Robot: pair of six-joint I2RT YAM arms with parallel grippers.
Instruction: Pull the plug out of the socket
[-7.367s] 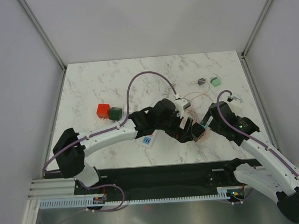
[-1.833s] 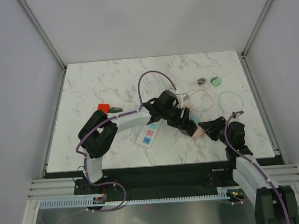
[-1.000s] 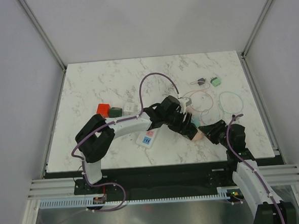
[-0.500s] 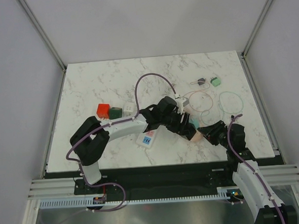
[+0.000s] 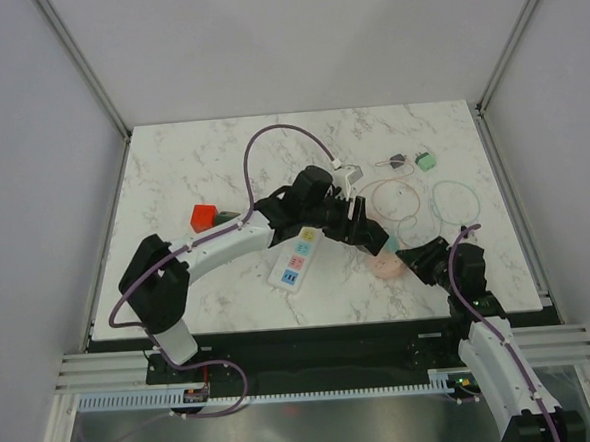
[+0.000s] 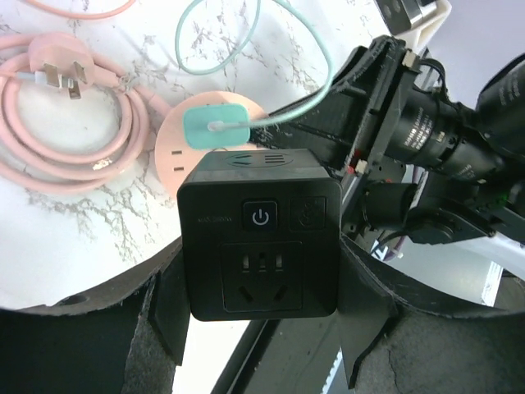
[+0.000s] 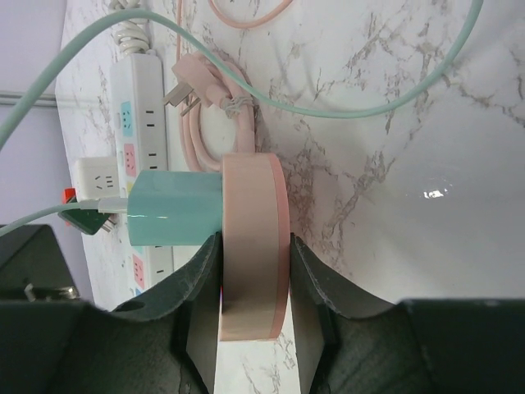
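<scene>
Two pinches: left end effector [image 6: 262, 305] on black plug [image 6: 261, 246], power-symbol button [image 6: 261, 217], seemingly off socket [image 5: 294, 264]; right end effector [image 7: 253, 289] on pink disc [image 7: 253, 215]

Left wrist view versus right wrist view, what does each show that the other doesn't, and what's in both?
Only the left wrist: the power-button face of the black plug cube clamped in the left pincer, with the right arm beyond it. Only the right wrist: the white power strip and a white adapter cube beside it. Both: the pink disc carrying the teal plug, held by the right pincer, plus the coiled pink cable and teal cable.
</scene>
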